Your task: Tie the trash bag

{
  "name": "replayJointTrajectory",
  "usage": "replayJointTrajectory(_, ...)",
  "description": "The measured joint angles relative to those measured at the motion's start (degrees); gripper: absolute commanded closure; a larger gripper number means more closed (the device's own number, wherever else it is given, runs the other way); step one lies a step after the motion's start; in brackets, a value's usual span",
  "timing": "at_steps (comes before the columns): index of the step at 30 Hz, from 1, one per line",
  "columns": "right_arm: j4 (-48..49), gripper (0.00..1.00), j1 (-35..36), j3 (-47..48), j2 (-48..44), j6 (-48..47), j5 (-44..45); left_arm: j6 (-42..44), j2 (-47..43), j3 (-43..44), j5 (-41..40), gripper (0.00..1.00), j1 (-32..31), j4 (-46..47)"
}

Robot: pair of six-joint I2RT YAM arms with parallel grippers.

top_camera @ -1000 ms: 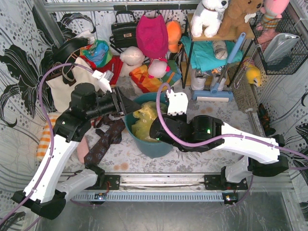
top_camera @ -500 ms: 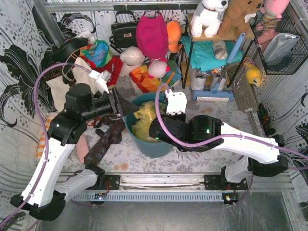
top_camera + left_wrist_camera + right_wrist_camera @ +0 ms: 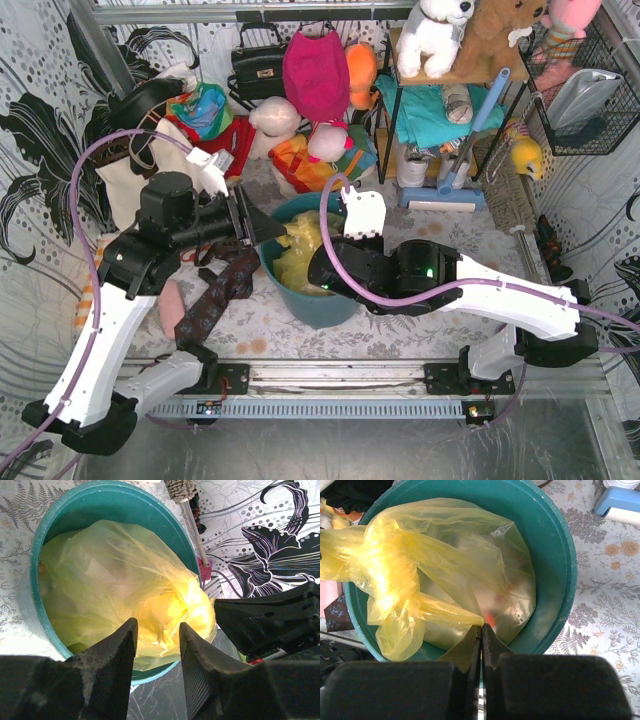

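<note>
The trash bag (image 3: 298,252) is thin yellow plastic and sits inside the round teal bin (image 3: 318,305). In the left wrist view the bag (image 3: 125,580) fills the bin (image 3: 35,575), with a bunched bright knot of plastic just beyond my fingertips. My left gripper (image 3: 272,228) (image 3: 157,630) is open at the bin's left rim, with the bunch showing in the gap. My right gripper (image 3: 322,272) (image 3: 481,626) is shut on a twisted strand of the bag (image 3: 440,555) over the bin (image 3: 562,560). A knotted lump of plastic lies at the left there.
A brown patterned cloth (image 3: 215,295) lies left of the bin, and an orange striped cloth (image 3: 92,290) lies farther left. Handbags, soft toys and a shelf (image 3: 440,80) crowd the back. A blue-and-white brush (image 3: 445,195) lies behind the bin at the right.
My left gripper has shifted slightly left, away from the bin. The right wrist has edged a little left over the bin, and the bag top is drawn out toward the left gripper.
</note>
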Motion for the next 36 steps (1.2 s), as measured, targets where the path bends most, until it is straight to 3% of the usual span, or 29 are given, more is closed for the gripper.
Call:
replayJointTrajectory(9,0.66,1.00,-0.02,-0.42,0.00,-0.04,0.00,0.00,1.29,-0.44,0.68,0.56,-0.42,0.48)
replayJointTrajectory(13,0.87,1.00,-0.02,-0.44,0.00,-0.42,0.00,0.02,1.70,-0.76,0.85,0.61,-0.76,0.52)
replayJointTrajectory(18,0.90,1.00,-0.02,-0.44,0.00,-0.68,0.00,0.04,1.77,-1.07,0.85,0.78,-1.03,0.50)
replayJointTrajectory(22,0.94,1.00,-0.02,-0.44,0.00,-1.07,0.00,0.09,1.75,-1.07,0.90,0.99,-1.31,0.50)
replayJointTrajectory(31,0.92,1.00,-0.24,-0.44,0.00,-1.27,0.02,0.17,1.46,-1.05,-0.81,1.00,-1.36,0.94)
replayJointTrajectory(36,-4.79,1.00,-1.07,2.51,1.29,-0.07,0.44,1.16,1.57,0.11,-3.82,1.00,-1.44,0.74)
